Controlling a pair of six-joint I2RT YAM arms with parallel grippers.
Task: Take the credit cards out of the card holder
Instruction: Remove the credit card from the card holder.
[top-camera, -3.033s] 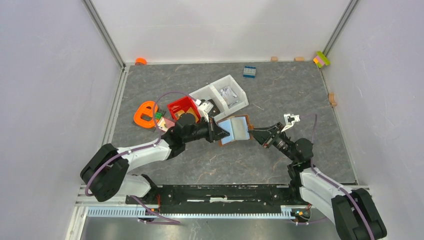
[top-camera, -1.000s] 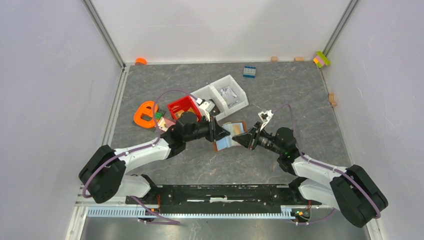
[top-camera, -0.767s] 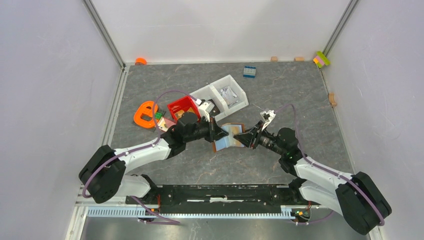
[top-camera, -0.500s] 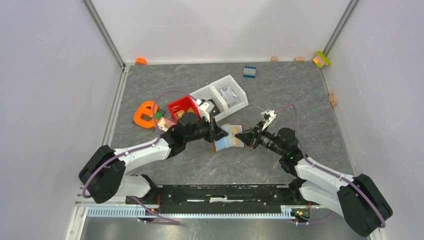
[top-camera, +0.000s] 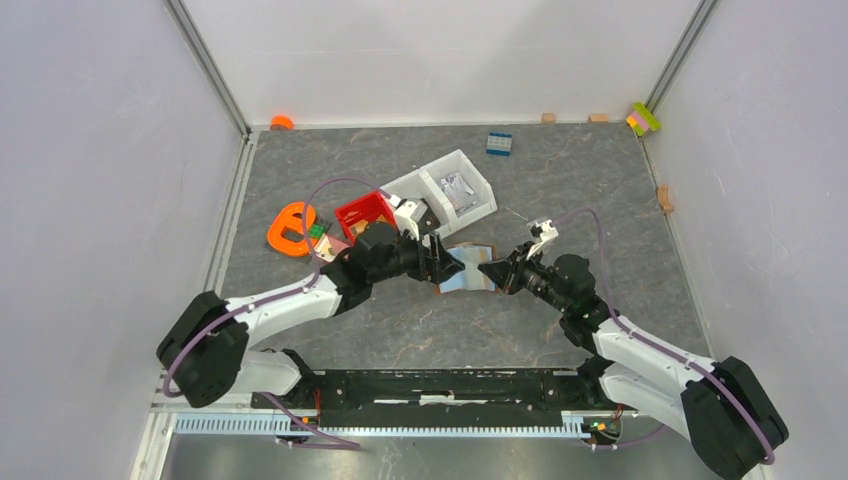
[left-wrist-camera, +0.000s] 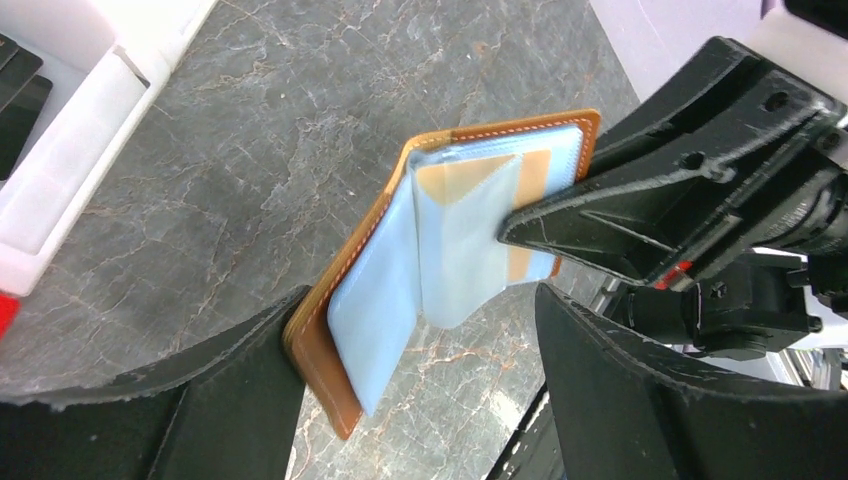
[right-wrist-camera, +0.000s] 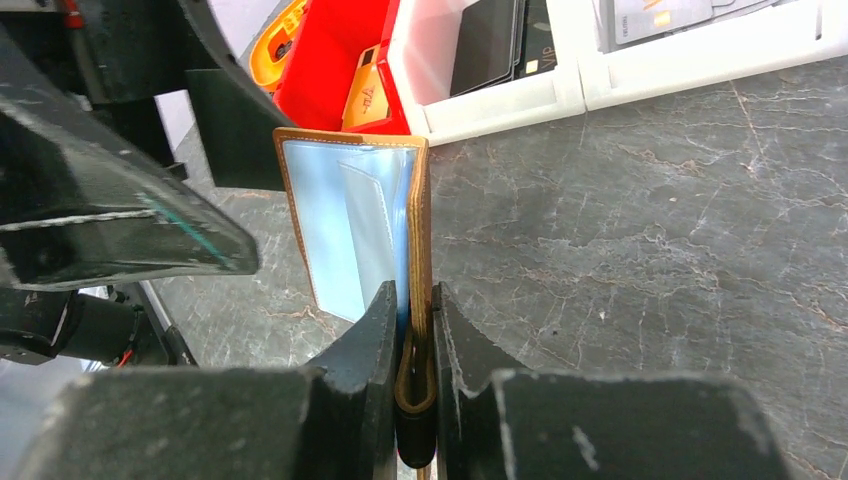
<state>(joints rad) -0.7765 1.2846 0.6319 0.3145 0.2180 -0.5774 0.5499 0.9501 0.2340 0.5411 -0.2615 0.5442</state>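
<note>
**Left tool lets go; right tool alone holds the open card holder**

A second ago the left tool was pinched on the left edge of the card holder. Now its jaws are spread wide. The holder has barely moved and sits between the two arms over the grey marbled tabletop, in front of the red bin and the white bins.

The right tool is clenched on the holder's right-hand edge, one finger on the brown leather cover and one on the inside. The holder stands open like a book, with pale blue inner leaves facing the left arm.

In the left wrist view, the holder lies between the released left tool's fingers. Its brown cover looks to touch one fingertip and is apart from the other. An orange-tan card shows inside a clear pocket, not yet out.
</note>
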